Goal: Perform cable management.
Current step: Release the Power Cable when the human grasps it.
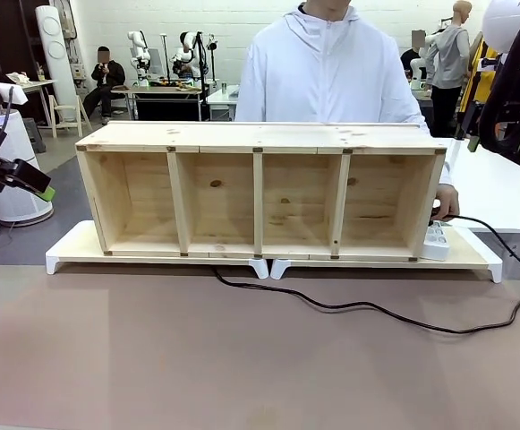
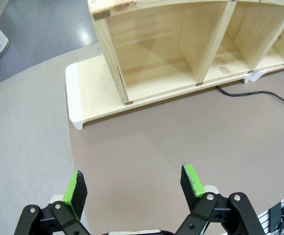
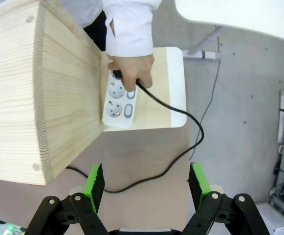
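Cable [image 1: 376, 310]: loops across lower right of the brown surface [image 1: 152, 358], its plug end under the person's hand [image 3: 131, 73] at the power strip [image 3: 120, 103].
Left gripper [image 2: 134, 188]: fingers apart, over bare surface.
Right gripper [image 3: 146, 186]: fingers apart, above the cable, beside the shelf [image 3: 34, 88] end.

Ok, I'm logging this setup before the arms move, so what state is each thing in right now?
cable: loose, trailing across the table; the plug end is at the power strip.
power strip: on the board beside the shelf; two sockets show empty.
person's hand: on the plug end at the strip.
wooden shelf: compartments empty.
left gripper: open, holding nothing.
right gripper: open, holding nothing.
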`<state>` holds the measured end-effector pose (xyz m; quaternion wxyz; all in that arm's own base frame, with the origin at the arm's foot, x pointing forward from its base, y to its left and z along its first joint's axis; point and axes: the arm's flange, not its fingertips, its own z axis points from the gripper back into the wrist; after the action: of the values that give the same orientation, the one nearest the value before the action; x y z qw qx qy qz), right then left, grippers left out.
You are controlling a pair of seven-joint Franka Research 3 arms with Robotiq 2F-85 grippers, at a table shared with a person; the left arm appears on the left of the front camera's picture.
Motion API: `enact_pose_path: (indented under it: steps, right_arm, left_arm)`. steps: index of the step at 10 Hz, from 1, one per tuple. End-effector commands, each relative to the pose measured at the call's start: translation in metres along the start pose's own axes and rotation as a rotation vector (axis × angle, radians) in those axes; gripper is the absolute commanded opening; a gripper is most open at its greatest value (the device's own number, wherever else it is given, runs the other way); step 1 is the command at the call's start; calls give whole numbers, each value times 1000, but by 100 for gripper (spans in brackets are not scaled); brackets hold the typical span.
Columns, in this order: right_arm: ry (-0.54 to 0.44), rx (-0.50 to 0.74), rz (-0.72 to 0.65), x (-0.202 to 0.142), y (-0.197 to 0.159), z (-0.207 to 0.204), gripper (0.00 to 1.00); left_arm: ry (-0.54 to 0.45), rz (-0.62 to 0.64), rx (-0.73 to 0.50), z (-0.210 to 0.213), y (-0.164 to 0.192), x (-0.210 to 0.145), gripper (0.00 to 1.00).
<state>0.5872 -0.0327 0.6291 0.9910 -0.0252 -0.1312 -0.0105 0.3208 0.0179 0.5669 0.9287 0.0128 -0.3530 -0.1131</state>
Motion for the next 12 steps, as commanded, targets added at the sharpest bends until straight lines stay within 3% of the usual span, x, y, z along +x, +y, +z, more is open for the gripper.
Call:
enact_pose_path:
  steps: [1,12]
  right_arm:
    - [5,4,-4,0,0,-1,89]
    - [5,4,-4,0,0,-1,89]
  left_arm:
    - [-6,1,1,-2,0,1,100]
    - [-6,1,1,-2,0,1,100]
